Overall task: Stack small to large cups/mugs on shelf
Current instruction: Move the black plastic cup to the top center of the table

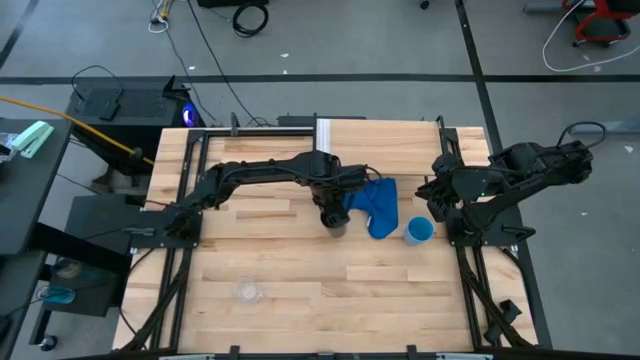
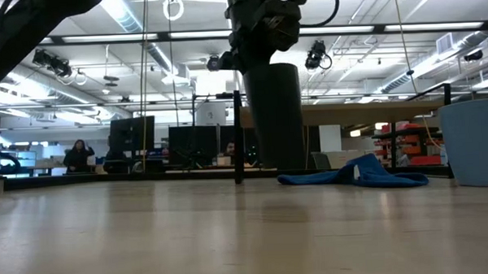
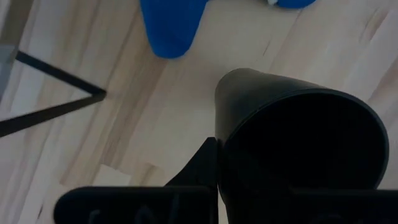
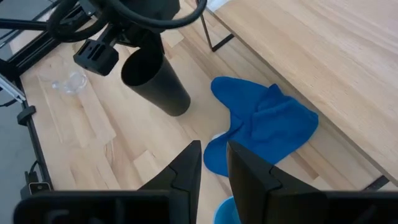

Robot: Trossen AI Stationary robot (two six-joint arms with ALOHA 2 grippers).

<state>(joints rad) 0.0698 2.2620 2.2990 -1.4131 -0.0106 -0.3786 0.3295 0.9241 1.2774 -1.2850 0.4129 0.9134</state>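
Note:
My left gripper (image 1: 333, 216) is over the table's middle, shut on the tall black tumbler (image 1: 338, 229). The tumbler stands nearly upright (image 2: 277, 115), open end up; I cannot tell whether its base touches the table. The blue cup (image 1: 419, 232) stands upright on the table to its right, beyond the blue cloth (image 1: 378, 207). The small clear glass (image 1: 248, 291) stands near the front left. The pale wood shelf (image 1: 400, 135) stands on thin black legs along the far edge. My right gripper (image 4: 214, 165) waits at the right, open and empty, above the cloth and the blue cup. My left gripper holds the tumbler by its wall at the rim (image 3: 219, 124), coming from above with the fingers pointing down. One finger (image 3: 202, 165) lies outside the wall. The other is hidden in the dark inside of the tumbler. The tumbler hangs nearly upright below the gripper.
The blue cloth (image 4: 261, 124) lies crumpled between the tumbler and the blue cup (image 4: 225, 213), close to the shelf's front. A black shelf leg (image 3: 56, 93) stands near the tumbler. Bare plank tabletop (image 1: 330, 290) stretches toward the near edge.

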